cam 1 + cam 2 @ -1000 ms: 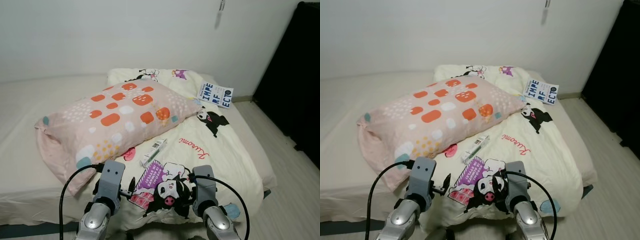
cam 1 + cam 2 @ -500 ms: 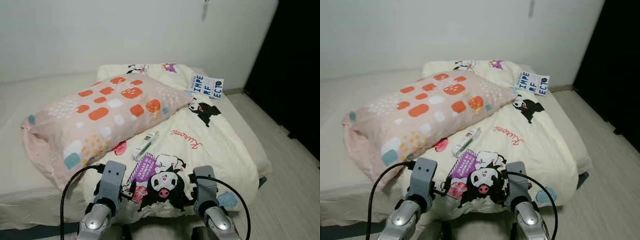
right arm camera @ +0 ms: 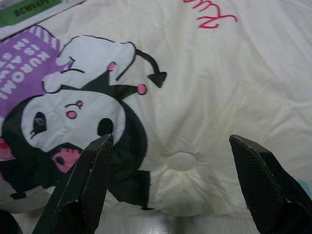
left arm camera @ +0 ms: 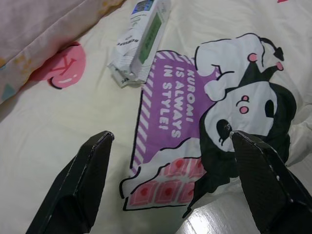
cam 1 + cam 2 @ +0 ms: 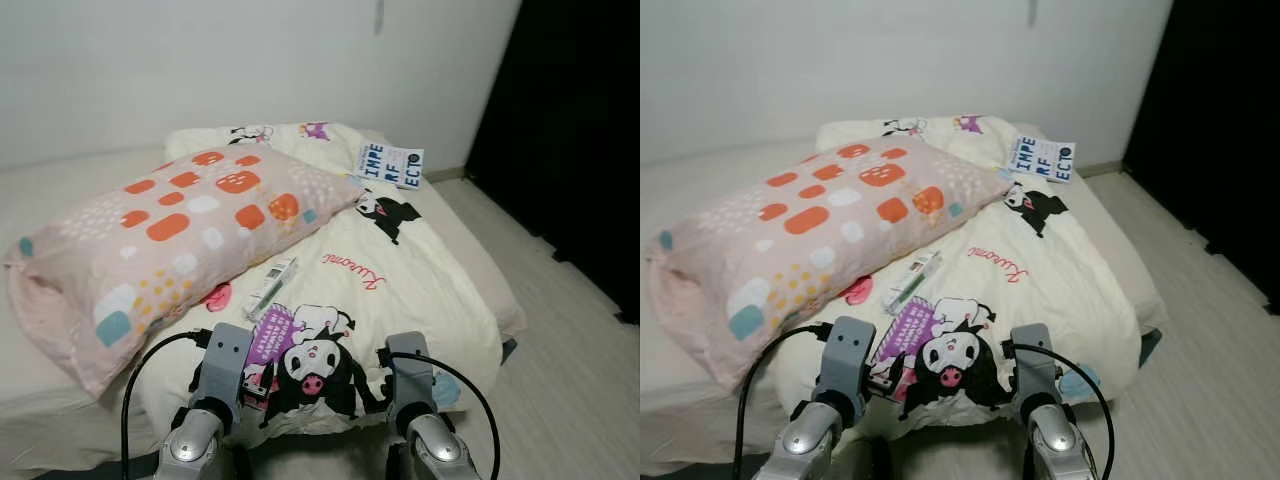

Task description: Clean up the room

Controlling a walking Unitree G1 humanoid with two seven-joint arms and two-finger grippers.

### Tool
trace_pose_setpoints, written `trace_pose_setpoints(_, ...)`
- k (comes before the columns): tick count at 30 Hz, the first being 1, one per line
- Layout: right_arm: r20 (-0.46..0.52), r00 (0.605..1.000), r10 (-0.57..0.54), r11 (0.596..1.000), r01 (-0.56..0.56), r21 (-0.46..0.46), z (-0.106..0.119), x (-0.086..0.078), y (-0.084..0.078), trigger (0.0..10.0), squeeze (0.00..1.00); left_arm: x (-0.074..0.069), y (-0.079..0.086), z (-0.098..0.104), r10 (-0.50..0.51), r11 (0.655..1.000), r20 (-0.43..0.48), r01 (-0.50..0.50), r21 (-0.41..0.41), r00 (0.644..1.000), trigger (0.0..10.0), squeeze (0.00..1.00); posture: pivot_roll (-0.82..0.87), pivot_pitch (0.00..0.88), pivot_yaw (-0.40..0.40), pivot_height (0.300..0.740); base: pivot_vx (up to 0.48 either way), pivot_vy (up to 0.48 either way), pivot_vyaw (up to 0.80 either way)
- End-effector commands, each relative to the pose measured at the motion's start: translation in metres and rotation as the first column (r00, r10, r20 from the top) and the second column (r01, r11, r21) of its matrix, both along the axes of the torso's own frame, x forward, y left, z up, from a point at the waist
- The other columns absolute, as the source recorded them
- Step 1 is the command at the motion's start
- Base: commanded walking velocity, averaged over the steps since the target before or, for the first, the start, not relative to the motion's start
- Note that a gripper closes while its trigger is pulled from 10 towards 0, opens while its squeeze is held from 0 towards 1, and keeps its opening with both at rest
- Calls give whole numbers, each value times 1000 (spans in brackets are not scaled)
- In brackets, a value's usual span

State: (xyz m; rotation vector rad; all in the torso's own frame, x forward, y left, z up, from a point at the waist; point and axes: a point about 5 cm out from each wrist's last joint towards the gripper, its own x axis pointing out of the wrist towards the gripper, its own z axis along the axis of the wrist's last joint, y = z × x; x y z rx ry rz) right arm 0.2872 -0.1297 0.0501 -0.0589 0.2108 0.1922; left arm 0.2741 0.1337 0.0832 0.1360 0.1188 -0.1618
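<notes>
- Left gripper (image 4: 168,183) spread wide, holding nothing, hovering above the near edge of the cartoon-print blanket (image 5: 420,290).
- Right gripper (image 3: 170,187) likewise spread and empty, just right of it.
- White-green tube box (image 5: 270,287) lies on blanket, beside the pink pillow (image 5: 160,235).
- Book (image 5: 390,165) at far end of bed.
</notes>
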Motion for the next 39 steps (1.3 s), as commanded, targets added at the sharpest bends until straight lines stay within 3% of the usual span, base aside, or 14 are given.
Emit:
trace_pose_setpoints(1,-20,1000,-2,1000,2,9,-5,-3,1,10000,0,-4,1,-5,3,1000,-24,-4,-2,1000,10000,0,15,171,29,574,0,0,0)
trace_pose_setpoints(12,-5,1000,4,1000,-4,6,0,6,-1,10000,0,-1,5,-3,18,1000,-19,-18,-1,1000,10000,0,17,182,26,551,0,0,0)
trace_pose_setpoints(24,27,1000,-5,1000,6,-27,10,20,-7,10000,0,3,14,3,68,996,6,-68,-53,998,10000,0,14,184,17,551,0,0,0)
trace_pose_setpoints(30,38,999,-4,999,6,-36,14,26,-9,10000,0,13,16,10,62,994,20,-60,-92,998,10000,0,14,191,13,551,0,0,0)
trace_pose_setpoints(31,42,999,-4,999,6,-41,16,29,-9,10000,0,18,17,13,58,993,22,-55,-104,998,10000,114,14,193,12,551,0,0,0)
trace_pose_setpoints(32,44,999,-4,999,6,-45,17,31,-10,10000,0,23,18,16,54,992,27,-50,-118,998,10000,384,14,193,12,551,0,0,0)
trace_pose_setpoints(35,46,999,-3,999,6,-49,18,32,-10,10000,0,29,18,20,44,990,33,-39,-138,998,10000,384,14,195,12,551,0,0,0)
trace_pose_setpoints(36,48,999,-5,999,7,-54,19,34,-11,10000,0,37,18,25,34,987,42,-27,-160,999,10000,1000,11,202,11,551,0,0,0)
trace_pose_setpoints(39,50,999,-6,998,9,-58,21,36,-12,10000,0,52,19,35,30,978,52,-19,-210,998,10000,1000,10,213,10,551,0,0,0)
